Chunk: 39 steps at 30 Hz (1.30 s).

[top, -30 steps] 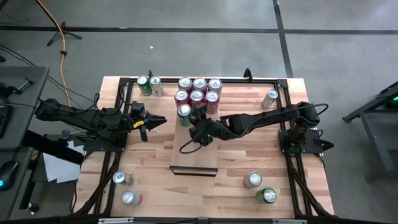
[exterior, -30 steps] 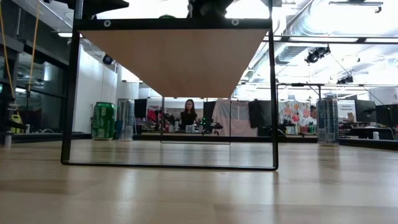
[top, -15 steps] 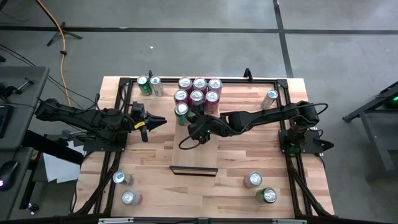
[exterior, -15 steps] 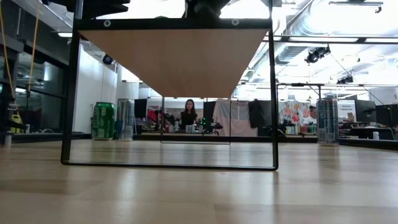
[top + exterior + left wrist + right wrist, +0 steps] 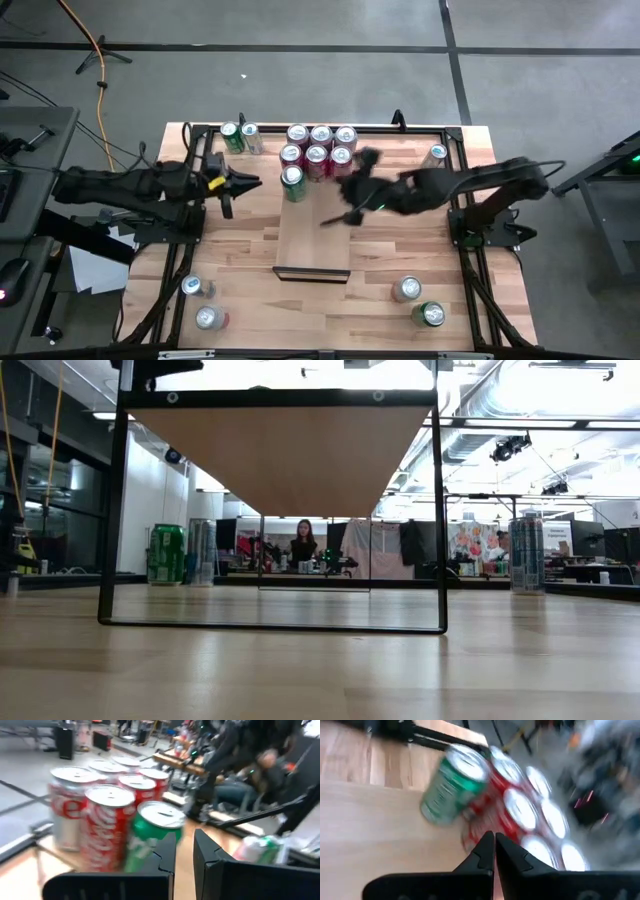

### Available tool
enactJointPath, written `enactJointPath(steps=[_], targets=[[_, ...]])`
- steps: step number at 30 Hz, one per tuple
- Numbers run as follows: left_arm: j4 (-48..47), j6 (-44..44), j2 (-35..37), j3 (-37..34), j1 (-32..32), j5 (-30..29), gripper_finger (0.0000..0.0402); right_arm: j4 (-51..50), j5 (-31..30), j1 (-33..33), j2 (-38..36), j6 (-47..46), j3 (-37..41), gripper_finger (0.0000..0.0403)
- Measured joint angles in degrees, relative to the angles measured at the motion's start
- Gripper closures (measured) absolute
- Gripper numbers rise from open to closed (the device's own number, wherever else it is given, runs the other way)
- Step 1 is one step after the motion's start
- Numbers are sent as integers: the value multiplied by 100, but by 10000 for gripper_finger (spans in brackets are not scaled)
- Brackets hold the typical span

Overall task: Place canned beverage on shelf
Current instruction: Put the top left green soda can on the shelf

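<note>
Right gripper [image 5: 352,186]: jaws pressed together, holding nothing, over the far end of the shelf [image 5: 312,232], just right of the can cluster. Left gripper [image 5: 248,182]: jaws close together with a slim gap, empty, nose aimed at the green can [image 5: 293,183], which stands at the shelf's left edge, touching the red cans [image 5: 318,148] behind it.

Judgement: green can looks already placed, or nearly. If it needs seating, open jaws first, come in level at mid-height, keep clear of the red neighbours. More cans wait at the worktop [image 5: 250,235] corners; nearest is the silver can [image 5: 434,159].
</note>
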<state>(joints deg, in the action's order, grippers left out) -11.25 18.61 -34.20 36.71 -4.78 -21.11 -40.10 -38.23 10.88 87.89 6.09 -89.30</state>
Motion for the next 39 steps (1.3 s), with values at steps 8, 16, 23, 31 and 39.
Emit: enactJointPath(steps=[8, 16, 23, 31, 39], targets=[[-24, -691, 9, 116, 1038, 1521, 401, -1856, 149, -151, -992, -2146, 15, 403], [1266, -607, 11, 119, 1389, 2949, 401, -2548, 551, 86, -1769, -2822, 40, 403], [1295, -248, -4, 120, 1389, 2749, 401, -1189, 896, 403, -3296, -2942, 1918, 403], [1286, -41, -13, 120, 1378, 2483, 401, 3543, 1730, 387, -4560, -1362, 4347, 403], [1275, -120, -96, 120, 1378, 2350, 401, 4451, 1673, 260, -4404, -1038, 4975, 403]])
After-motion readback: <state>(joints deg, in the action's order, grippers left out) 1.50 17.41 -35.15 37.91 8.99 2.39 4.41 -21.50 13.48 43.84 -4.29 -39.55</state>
